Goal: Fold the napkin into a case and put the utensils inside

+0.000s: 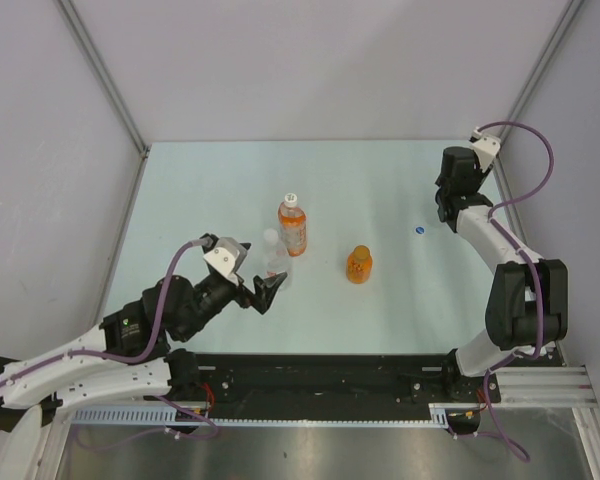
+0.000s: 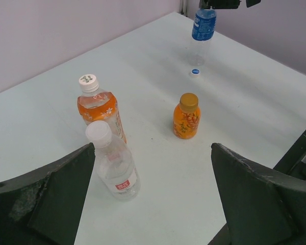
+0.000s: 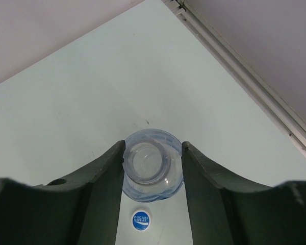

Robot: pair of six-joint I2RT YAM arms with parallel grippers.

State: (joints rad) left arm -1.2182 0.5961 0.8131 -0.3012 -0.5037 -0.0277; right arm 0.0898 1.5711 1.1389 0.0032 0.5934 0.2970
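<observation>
No napkin and no utensils are in view; only bottles stand on the pale table [image 1: 380,190]. My right gripper [image 3: 153,152] straddles the neck of an uncapped clear bottle with a blue label [image 3: 155,186], seen from above. Its jaws are slightly parted, with a small gap at the right finger. The bottle's blue cap [image 3: 141,220] lies on the table just below. My left gripper [image 2: 153,153] is wide open and empty, with a clear white-capped bottle [image 2: 115,166] just inside its left finger [image 2: 56,194].
An orange tea bottle with a white cap [image 1: 293,225] stands behind the clear bottle [image 1: 274,255]. A small orange bottle [image 1: 359,264] stands mid-table. The blue cap [image 1: 421,231] lies near the right gripper [image 1: 448,205], close to the table's right rear corner and walls.
</observation>
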